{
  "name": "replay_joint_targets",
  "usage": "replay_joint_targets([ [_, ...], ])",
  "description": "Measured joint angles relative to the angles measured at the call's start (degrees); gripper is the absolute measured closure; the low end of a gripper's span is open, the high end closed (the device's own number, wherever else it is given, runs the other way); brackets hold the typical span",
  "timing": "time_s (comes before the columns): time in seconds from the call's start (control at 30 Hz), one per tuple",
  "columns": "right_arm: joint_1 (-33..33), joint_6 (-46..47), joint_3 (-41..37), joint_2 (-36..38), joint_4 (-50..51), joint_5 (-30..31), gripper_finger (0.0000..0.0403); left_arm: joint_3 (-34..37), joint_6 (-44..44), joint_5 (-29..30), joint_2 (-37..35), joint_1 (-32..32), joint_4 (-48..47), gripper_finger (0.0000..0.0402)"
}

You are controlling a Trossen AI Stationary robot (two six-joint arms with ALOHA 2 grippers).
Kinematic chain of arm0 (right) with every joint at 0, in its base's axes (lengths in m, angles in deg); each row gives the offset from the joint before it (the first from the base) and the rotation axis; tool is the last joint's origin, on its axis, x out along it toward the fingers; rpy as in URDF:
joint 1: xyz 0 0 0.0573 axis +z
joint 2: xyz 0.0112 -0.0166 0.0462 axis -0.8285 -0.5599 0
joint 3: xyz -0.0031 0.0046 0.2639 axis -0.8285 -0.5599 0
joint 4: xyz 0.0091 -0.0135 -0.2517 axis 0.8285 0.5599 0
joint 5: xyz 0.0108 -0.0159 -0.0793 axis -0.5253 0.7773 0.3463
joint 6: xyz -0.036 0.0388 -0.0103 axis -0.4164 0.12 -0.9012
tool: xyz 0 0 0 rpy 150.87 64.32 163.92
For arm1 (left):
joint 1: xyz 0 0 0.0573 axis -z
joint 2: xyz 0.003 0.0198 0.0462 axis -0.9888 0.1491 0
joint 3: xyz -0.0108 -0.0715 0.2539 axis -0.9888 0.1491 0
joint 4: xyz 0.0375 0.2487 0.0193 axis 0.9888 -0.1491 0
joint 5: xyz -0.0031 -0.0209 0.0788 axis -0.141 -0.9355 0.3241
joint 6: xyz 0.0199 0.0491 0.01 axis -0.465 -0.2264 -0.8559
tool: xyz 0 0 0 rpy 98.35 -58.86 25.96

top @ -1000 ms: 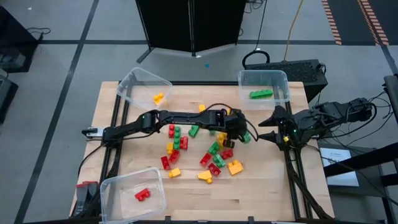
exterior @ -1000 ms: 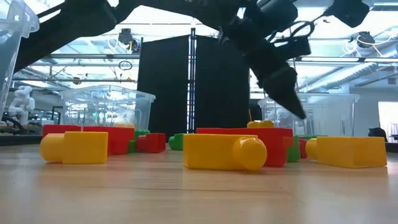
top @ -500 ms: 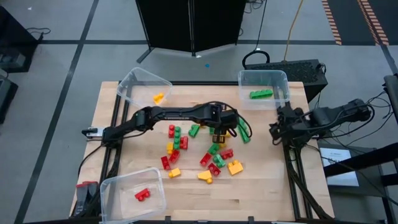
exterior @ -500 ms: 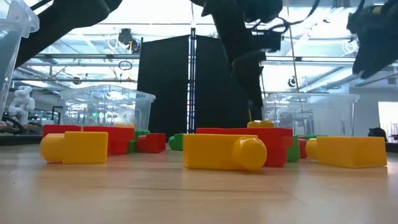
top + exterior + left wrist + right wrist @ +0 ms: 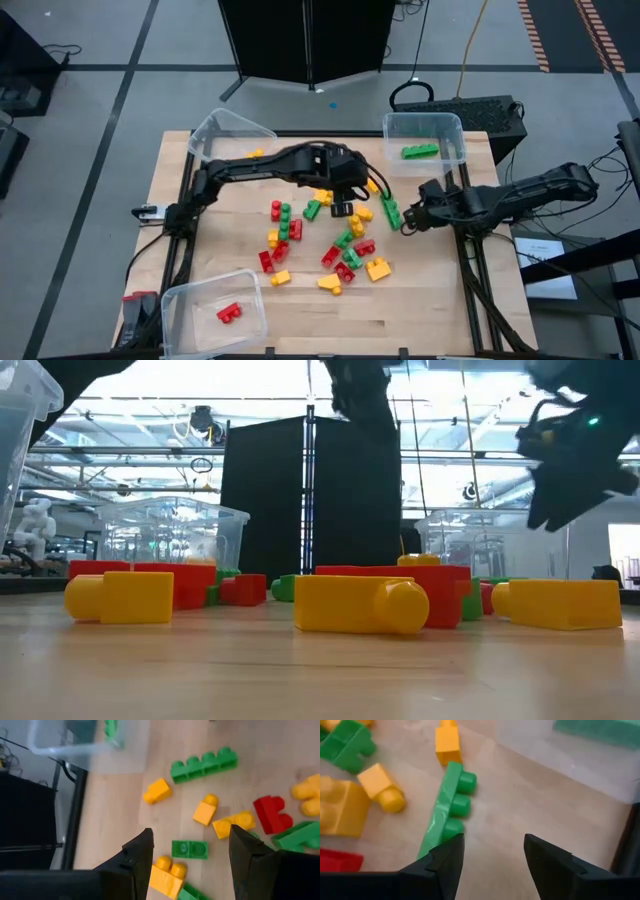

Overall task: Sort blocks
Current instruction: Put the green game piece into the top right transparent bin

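Blocks (image 5: 340, 240): red, yellow, green.
Bins (image 5: 424, 139): clear.
Desk (image 5: 440, 300): pale wood.
Arms (image 5: 270, 170): dark.
Long block (image 5: 445, 810): green.

The left claw (image 5: 190, 865) hangs open and empty above the wooden table (image 5: 260, 740). A small green brick (image 5: 189, 849) lies between its fingers, a long green brick (image 5: 204, 764) beyond, a clear bin (image 5: 75, 742) near the edge.

My wooden table (image 5: 460, 300) carries three clear bins (image 5: 424, 140) at its edges — and loose red, yellow and green blocks (image 5: 345, 245) scattered across its middle.
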State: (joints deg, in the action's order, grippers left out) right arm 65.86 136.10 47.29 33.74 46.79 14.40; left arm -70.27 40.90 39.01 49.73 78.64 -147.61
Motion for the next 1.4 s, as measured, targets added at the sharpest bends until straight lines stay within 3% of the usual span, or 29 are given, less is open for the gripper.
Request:
replay_joint_targets([
  [0.43, -7.6, -2.3, 0.0, -16.8, -11.2, -1.1, 0.0202, 0.0, 0.0, 0.4, -5.7, 2.1, -5.8, 0.0239],
  [0.57, -8.9, -4.4, -0.1, -21.7, -15.9, -4.3, 0.0202, 0.0, 0.1, 0.4, -5.9, 2.8, -8.9, 0.0239],
  [0.83, -10.4, -14.8, 0.0, -27.3, -39.3, -11.8, 0.0202, 0.0, 0.0, 0.4, -5.8, 3.5, -12.1, 0.0239],
  [0.93, -10.8, -17.9, 1.2, -26.6, -43.6, -13.0, 0.0202, 0.0, 0.0, 0.4, -5.8, 3.5, -13.3, 0.0240],
  [1.17, -10.8, -23.5, 6.0, -17.6, -37.1, -9.4, 0.0202, 0.1, -4.8, 0.4, -5.8, 3.3, -13.9, 0.0240],
  [1.4, -9.3, -22.1, 9.8, -3.5, -19.3, -9.5, 0.0202, 0.3, -4.2, -3.2, -5.6, 1.1, -6.5, 0.0240],
])
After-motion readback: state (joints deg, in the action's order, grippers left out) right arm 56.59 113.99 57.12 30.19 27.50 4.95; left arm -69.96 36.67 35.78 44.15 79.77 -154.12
